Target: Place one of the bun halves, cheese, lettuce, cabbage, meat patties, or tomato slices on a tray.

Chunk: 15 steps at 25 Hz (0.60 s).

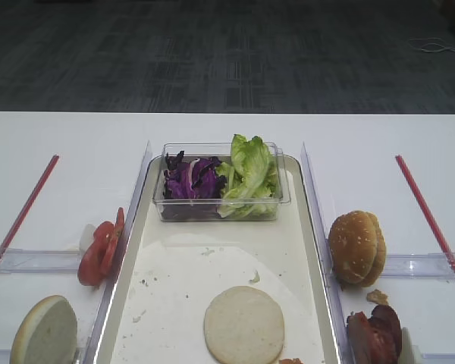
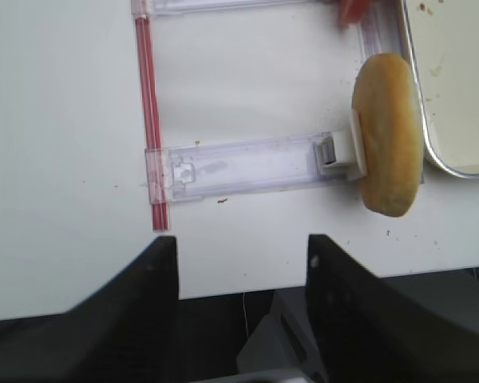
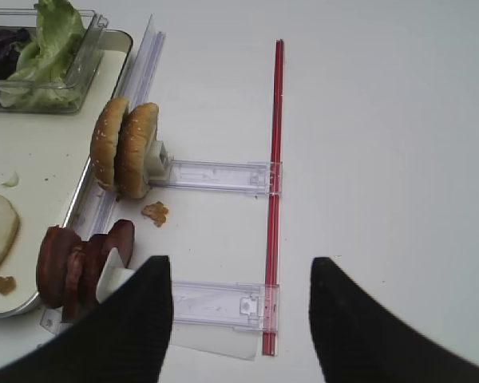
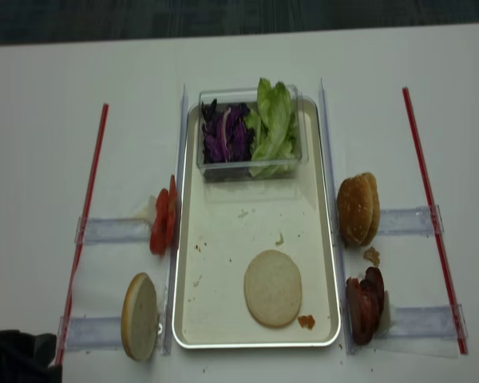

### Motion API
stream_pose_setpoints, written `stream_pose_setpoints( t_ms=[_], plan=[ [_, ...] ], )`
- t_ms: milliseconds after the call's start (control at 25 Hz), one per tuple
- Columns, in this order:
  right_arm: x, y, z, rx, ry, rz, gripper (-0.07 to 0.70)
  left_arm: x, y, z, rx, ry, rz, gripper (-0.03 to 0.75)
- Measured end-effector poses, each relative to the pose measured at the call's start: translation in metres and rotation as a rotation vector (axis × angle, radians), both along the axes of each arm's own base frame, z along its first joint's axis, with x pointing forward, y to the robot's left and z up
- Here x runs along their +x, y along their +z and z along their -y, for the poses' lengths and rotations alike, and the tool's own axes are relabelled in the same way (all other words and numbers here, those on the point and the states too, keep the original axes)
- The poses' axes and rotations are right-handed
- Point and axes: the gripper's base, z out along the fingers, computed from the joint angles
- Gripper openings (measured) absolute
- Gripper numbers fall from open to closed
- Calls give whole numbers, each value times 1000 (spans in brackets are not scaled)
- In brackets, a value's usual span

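Lying flat on the tray [image 4: 323,239], toward its near end: one of the bun halves [image 4: 272,287], a pale cream disc with a thin tan edge, matte and slightly floury. Just beside it, a small orange crumb [image 4: 306,321].

Standing on edge ahead and to the right of the left gripper [image 2: 241,259]: a second bun half [image 2: 389,132], golden crust outward, propped against a clear plastic holder [image 2: 247,166] and just outside the tray's silvery rim. Jaws partly open, clamped on nothing, hovering over bare white table [image 2: 64,120] at its near edge. Ahead on its left, a red strip [image 2: 148,120].

Ahead and to the left of the right gripper [image 3: 241,295]: the meat patties [image 3: 76,259], dark reddish-brown and glossy, stacked on edge; farther ahead, sesame bun tops [image 3: 125,148] upright. Fingers spread, holding nothing; open white surface to the right.

At the tray's far end: a clear box [image 1: 220,208] with shredded purple cabbage [image 1: 189,180] and ruffled light green lettuce [image 1: 250,173] side by side. Left of the tray: red tomato slices [image 1: 100,249], leaning. Tray floor off-white, smeared, crumb-flecked, largely bare between box and disc.
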Motion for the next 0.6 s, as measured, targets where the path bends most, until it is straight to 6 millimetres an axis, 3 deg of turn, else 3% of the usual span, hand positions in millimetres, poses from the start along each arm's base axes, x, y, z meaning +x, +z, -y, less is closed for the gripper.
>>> stream_pose_setpoints(
  t_ms=[600],
  plan=[
    [0, 0, 0, 0, 0, 0, 409, -19, 6, 0, 2, -1, 137, 349]
  ],
)
